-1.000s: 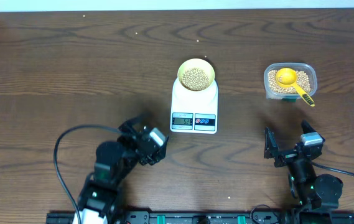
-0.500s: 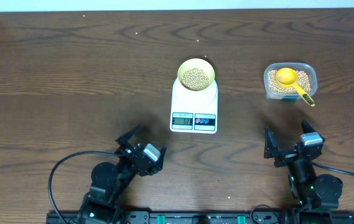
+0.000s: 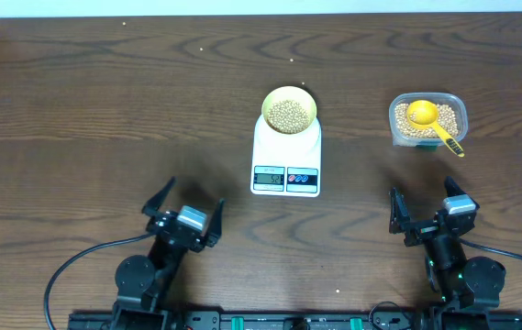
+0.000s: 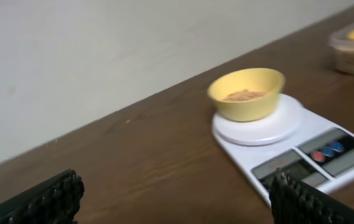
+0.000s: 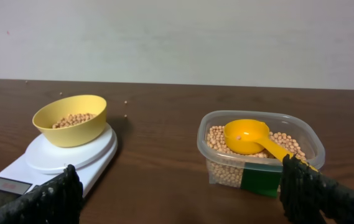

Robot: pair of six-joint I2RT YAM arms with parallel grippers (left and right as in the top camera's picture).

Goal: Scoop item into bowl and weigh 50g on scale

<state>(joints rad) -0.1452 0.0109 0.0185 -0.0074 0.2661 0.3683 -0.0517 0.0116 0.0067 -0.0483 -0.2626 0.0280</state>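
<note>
The dark wooden table (image 3: 77, 110) is carrying everything. The white rectangular scale (image 3: 286, 156) is lying near the middle of it, its long axis running from the far side toward the robot. Its end with the grey display (image 3: 269, 176) and the red and blue buttons (image 3: 302, 175) is pointing at the arms. The digits are showing too small to read.

The left gripper (image 3: 196, 192) is hovering well above the table near the front edge, left of the scale and well apart from it. Its jaws are standing wide and holding nothing. In the left wrist view its dark fingertips (image 4: 46, 199) are showing at the bottom corners. The right gripper (image 3: 421, 197) is waiting at the near right, also spread wide and empty. Its fingers (image 5: 326, 199) are showing at the bottom corners of its own view.

The clear plastic tub (image 3: 460, 105) is sitting to the right of the scale, apart from it, and is filled with tan beans. The pale yellow bowl (image 3: 265, 108) is resting upright on the scale's round platform (image 5: 71, 155), at the far end. The yellow scoop (image 3: 423, 114) is lying in the tub, cup up, its handle (image 3: 453, 145) pointing over the near right corner.

The small round beans (image 3: 288, 114) are lying in the bottom of the bowl, well below its rim.
</note>
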